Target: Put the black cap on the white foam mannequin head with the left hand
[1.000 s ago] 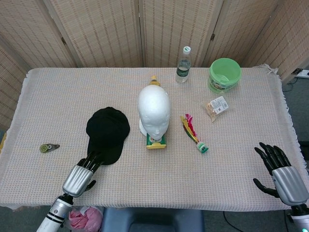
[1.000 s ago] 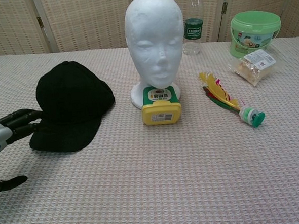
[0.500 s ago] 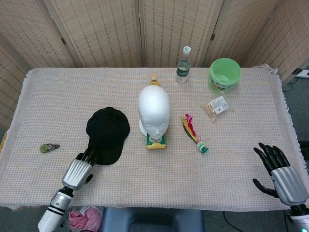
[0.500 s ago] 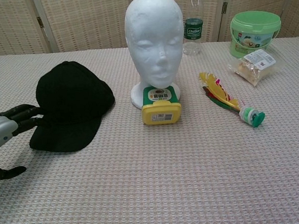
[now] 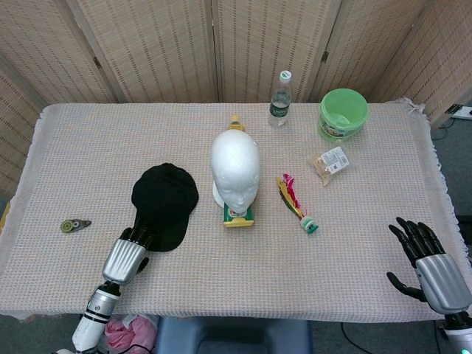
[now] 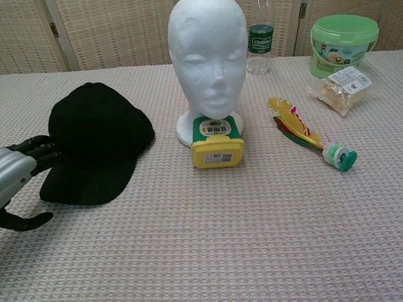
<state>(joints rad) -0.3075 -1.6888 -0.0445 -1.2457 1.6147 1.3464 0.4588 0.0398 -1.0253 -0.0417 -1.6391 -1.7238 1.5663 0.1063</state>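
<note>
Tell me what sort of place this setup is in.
Probably an indoor robot test station, not a home. A table under a woven cloth stands before folding woven screens, and unrelated props lie staged on it: a white foam mannequin head, a black cap and a green lidded bucket.

A water bottle [image 6: 260, 36] at the far side carries a dark green label whose white wording reads C'estbon; other packaging print is illegible.
</note>
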